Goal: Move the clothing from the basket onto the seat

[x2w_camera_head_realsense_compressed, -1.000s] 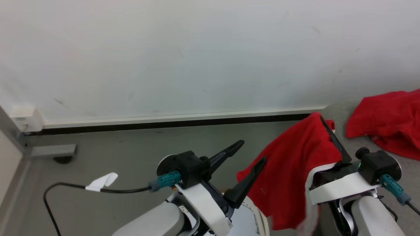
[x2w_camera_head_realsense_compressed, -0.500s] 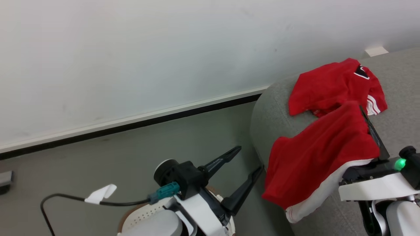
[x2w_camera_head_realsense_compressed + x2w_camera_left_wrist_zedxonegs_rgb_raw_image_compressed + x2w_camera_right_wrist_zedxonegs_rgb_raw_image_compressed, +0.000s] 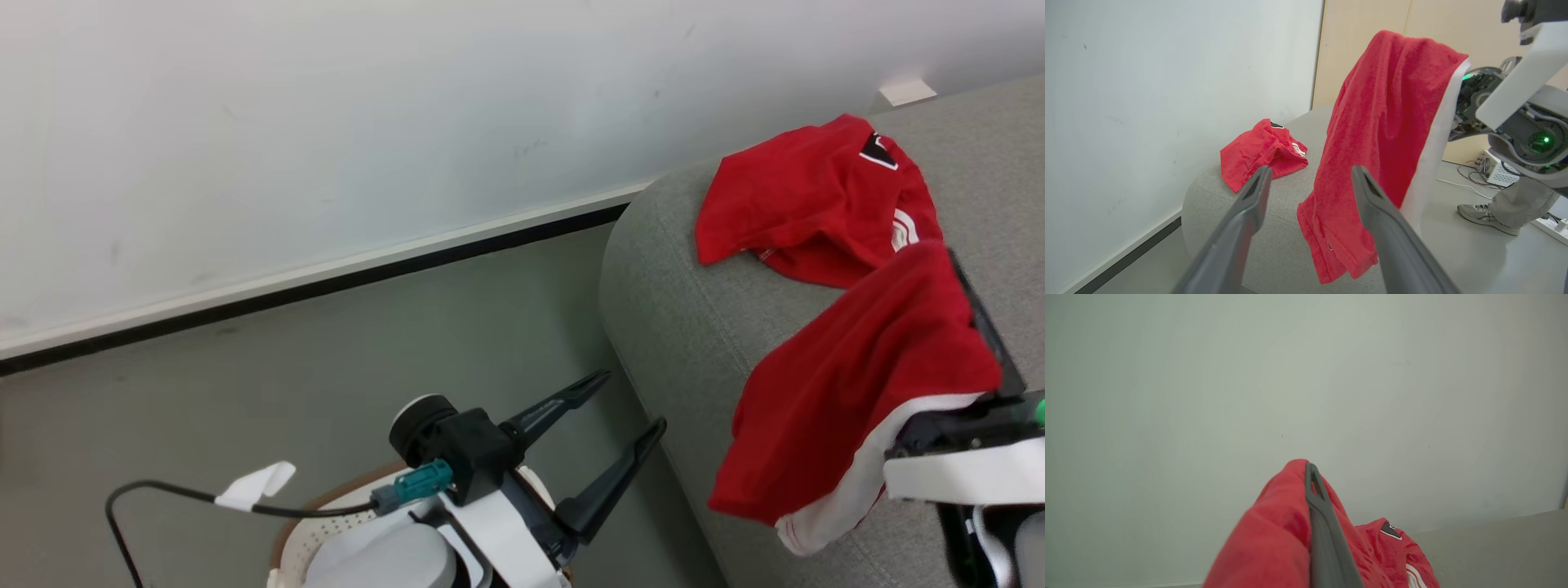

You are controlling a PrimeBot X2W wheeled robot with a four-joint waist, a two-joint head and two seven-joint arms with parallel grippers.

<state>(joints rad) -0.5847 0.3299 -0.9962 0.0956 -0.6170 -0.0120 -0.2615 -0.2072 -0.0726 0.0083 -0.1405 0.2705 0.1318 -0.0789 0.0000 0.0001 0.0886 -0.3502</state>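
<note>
One right gripper (image 3: 957,260), reaching out over the seat (image 3: 678,318), fingers pressed together and pinching a red garment (image 3: 849,384); the cloth is draping over the upper finger and hanging down past the seat's rounded edge, a white band showing along its lower border. One left gripper (image 3: 632,400), hovering above the floor just beside the seat's end, fingers pointing up and rightward in the head view, jaws standing wide apart and holding nothing. One second red garment (image 3: 800,204), lying crumpled on the seat near the wall, white stripes and a dark patch showing. One basket (image 3: 322,531), sitting beneath the left forearm, partly hidden.
</note>
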